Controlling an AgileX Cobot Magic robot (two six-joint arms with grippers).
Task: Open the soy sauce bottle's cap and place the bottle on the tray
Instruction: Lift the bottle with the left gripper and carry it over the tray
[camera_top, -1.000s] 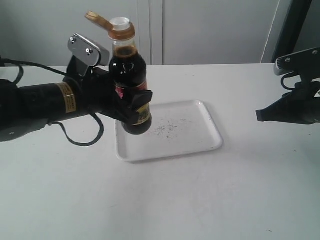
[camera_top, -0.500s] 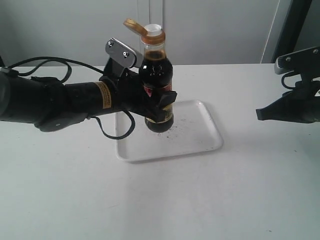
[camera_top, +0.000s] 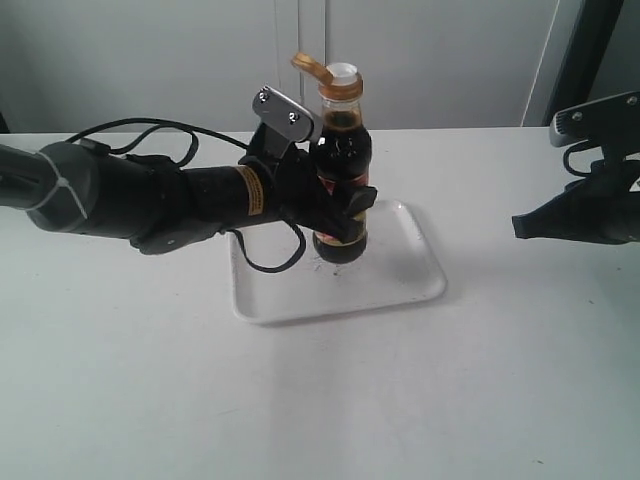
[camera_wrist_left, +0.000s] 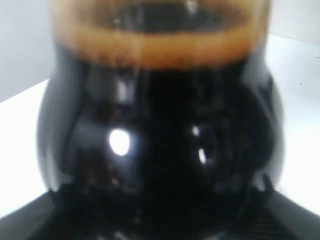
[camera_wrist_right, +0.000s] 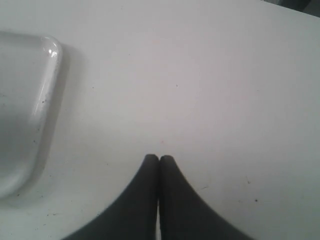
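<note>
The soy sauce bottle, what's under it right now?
The white tray lies beneath the bottle. The left end effector hides part of its base, so contact is unclear.

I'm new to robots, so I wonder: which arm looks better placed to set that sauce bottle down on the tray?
The left. Its claw already grips the soy sauce bottle upright over the tray, cap flipped open. The right claw is shut and empty, off beside the tray.

Even, soft indoor light, faint shadows on the white table (camera_top: 420, 400), close dark glass soy sauce bottle (camera_wrist_left: 160, 150) blurred with small glare spots
</note>
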